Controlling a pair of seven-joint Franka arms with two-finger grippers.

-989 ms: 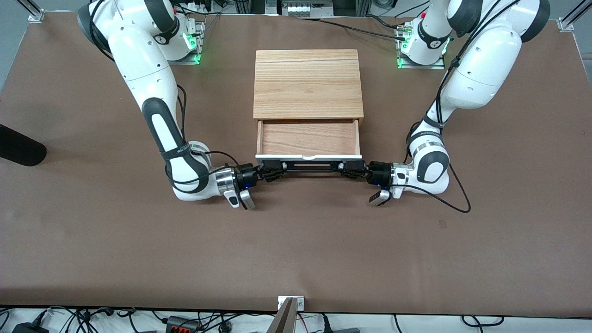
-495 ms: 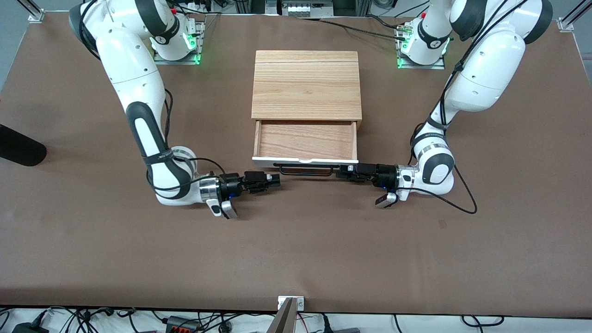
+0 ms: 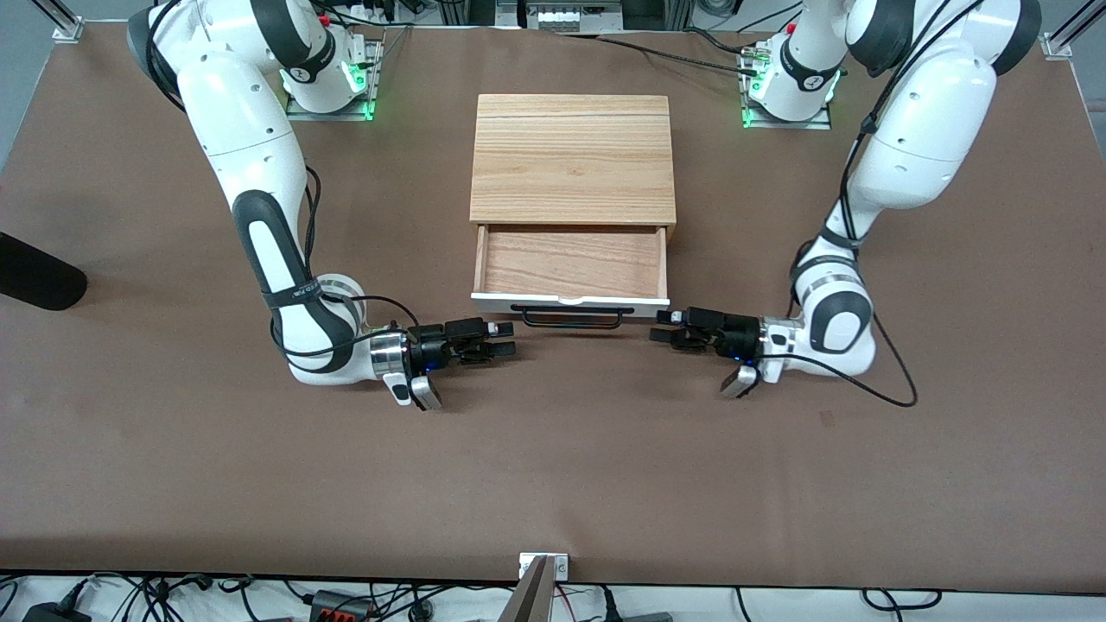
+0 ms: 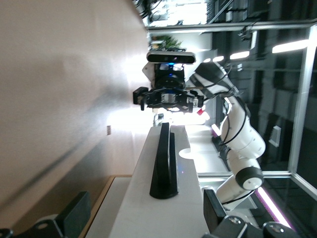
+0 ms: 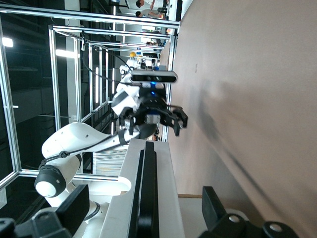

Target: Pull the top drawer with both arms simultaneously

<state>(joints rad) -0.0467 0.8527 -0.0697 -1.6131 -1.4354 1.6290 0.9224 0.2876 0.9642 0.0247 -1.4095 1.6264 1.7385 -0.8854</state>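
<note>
The top drawer [image 3: 572,259] stands pulled out of the light-wood cabinet [image 3: 573,160], showing its reddish-brown inside. Its white front [image 3: 518,301] faces the front camera and carries the black bar handle [image 3: 573,317]. My right gripper [image 3: 503,339] hovers low by the handle's end toward the right arm, open and apart from it. My left gripper [image 3: 659,327] is open by the handle's other end, holding nothing. In the left wrist view, the left gripper [image 4: 143,213] spans the white front [image 4: 163,213] and the handle [image 4: 163,158]. The right gripper [image 5: 143,208] faces the handle [image 5: 147,188] likewise.
A black rounded object [image 3: 34,272] lies at the table's edge toward the right arm's end. A metal bracket [image 3: 544,566] sits at the table's edge nearest the front camera, with cables below it. Brown tabletop [image 3: 553,449] spreads in front of the drawer.
Both grippers were shut on the handle's ends; they have let go, opened, and drawn back sideways, each toward its own arm's end. The drawer stays pulled out.
</note>
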